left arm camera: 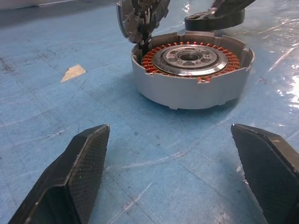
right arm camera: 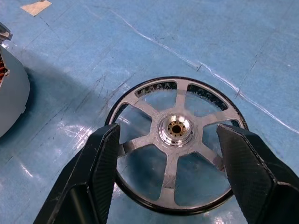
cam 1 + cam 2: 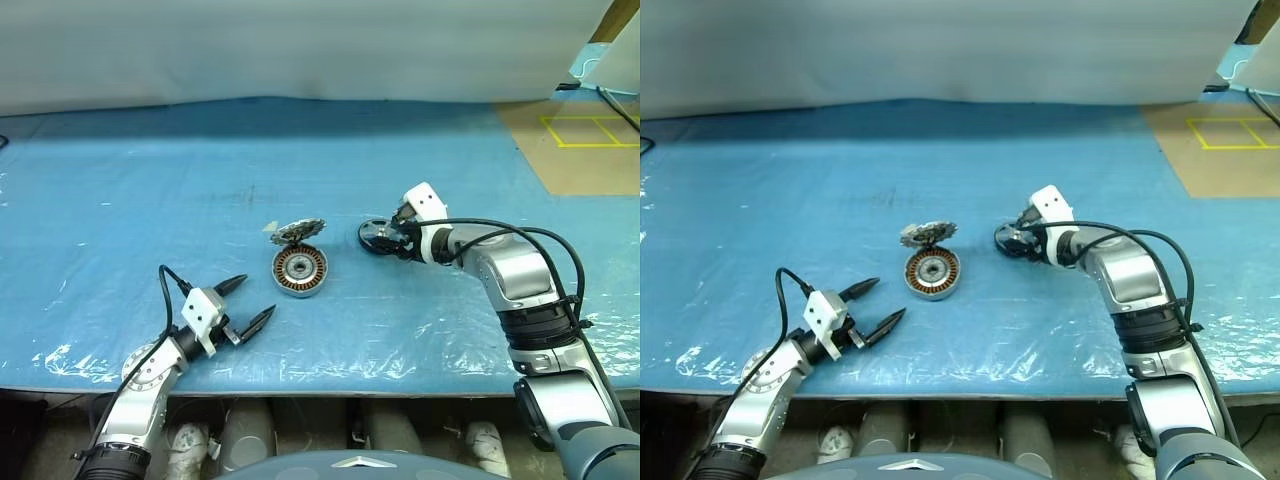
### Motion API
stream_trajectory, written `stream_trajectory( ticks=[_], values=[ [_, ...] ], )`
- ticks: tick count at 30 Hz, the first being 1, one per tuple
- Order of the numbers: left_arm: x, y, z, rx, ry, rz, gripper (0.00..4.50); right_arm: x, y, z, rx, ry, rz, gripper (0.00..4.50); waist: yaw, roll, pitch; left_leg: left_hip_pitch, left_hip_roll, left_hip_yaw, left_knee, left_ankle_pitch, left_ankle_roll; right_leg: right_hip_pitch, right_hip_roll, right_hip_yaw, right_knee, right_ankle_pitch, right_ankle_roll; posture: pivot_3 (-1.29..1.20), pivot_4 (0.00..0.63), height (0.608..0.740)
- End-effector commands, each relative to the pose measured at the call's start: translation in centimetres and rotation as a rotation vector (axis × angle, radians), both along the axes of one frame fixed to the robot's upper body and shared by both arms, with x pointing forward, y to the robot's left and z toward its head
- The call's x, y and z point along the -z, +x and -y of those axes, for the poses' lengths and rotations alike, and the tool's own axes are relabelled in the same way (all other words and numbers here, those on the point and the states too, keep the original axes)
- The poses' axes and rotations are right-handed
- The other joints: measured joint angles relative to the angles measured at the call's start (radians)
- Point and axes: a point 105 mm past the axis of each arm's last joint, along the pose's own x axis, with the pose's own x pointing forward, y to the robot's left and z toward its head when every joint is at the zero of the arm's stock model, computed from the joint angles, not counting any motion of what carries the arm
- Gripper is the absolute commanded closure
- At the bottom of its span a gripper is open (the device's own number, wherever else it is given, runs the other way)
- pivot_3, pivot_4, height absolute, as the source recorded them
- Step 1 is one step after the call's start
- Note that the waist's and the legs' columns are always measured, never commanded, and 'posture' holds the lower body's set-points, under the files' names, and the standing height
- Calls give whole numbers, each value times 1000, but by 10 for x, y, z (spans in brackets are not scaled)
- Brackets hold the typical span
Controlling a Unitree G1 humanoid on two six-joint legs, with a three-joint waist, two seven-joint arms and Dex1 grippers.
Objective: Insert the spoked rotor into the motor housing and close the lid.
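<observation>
Lying flat: the spoked rotor (image 2: 175,144) rests on the blue plastic sheet (image 3: 150,180), to the right of the motor housing (image 3: 300,272) and apart from it, its silver hub facing up.
Rotor look: black rim, silver spokes, 6 of them countable in the right wrist view.
Right gripper (image 3: 388,238): angled down over the rotor, its 2 fingers (image 2: 100,163) spread, one on either side of the wheel; whether the tips touch the rim is hard to tell, but they do not seem to pinch it.
Housing: sits near the middle of the sheet, open side up, with copper-orange windings ringing a silver centre.
Lid (image 3: 298,230): stands tilted open at the far rim of the housing, its toothed edge visible, joined to the rim on that side.
Left gripper (image 3: 246,304): held low near the front edge of the table, pointing toward the housing with a gap of bare sheet between; its 2 fingers (image 1: 77,175) are spread wide and hold nothing.
Small scrap (image 1: 73,72): a pale bit of tape lies on the sheet just beside the lid, on the robot's left.
Far right: brown patch of the table top with yellow tape lines (image 3: 590,132) at the sheet's far corner.
</observation>
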Motion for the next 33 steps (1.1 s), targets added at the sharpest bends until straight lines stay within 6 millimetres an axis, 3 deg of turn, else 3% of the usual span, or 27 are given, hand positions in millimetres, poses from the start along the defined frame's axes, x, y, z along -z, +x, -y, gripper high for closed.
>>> stream_trajectory(
  ticks=[1, 6, 7, 15, 19, 23, 28, 33],
  values=[
    [-19, 0, 2, 8, -8, 53, 111, -5, -1, -2, -11, -5, 22, 1480, 0, 0, 0, 0, 0, 0, 0, 0, 0, 0, 0, 0, 0, 0, 0, 0, 150, 740],
    [-22, 1, 4, 3, -9, 49, 111, -1, -2, 1, -4, -11, 6, 3058, 0, 0, 0, 0, 0, 0, 0, 0, 0, 0, 0, 0, 0, 0, 0, 0, 150, 740],
    [-21, 1, 5, 2, -9, 47, 111, -1, -2, 1, -4, -12, 5, 3209, -1, 0, 0, 1, 0, 0, 0, 0, 0, 0, 0, 0, 0, 0, 0, 0, 150, 740],
    [1, 2, 3, -5, -3, 25, 111, 0, -7, 1, -15, -20, 0, 3211, 0, 0, 0, 1, 0, 0, 0, 0, 0, 1, 0, 0, 0, 0, 0, 0, 150, 740],
    [-9, 2, 1, 5, -7, 60, 111, -29, -12, -8, -108, 20, 120, 3212, 1, 0, 0, 1, 0, 0, -1, 0, 0, 1, 0, 0, -1, 0, 0, 0, 150, 740],
    [-22, 1, 2, 12, -20, 96, 111, -52, -39, -17, -306, 15, 171, 3244, 3, 0, 0, -1, 0, 0, -1, 0, 0, 0, 0, 0, -1, 0, 0, 0, 150, 740],
    [-23, 2, 8, 29, -33, 119, 111, -52, -82, -37, -605, -43, 129, 3244, 3, 0, 0, 0, 1, 0, -4, -1, 2, 0, 0, 0, -4, 0, 0, 0, 150, 740],
    [-23, 7, 10, 52, -49, 119, 111, -45, -89, -63, -744, -90, 139, 3244, -1, 0, 0, 1, 1, 0, -3, -2, 4, 0, 0, 0, -3, 0, 0, 0, 150, 740]
  ],
)
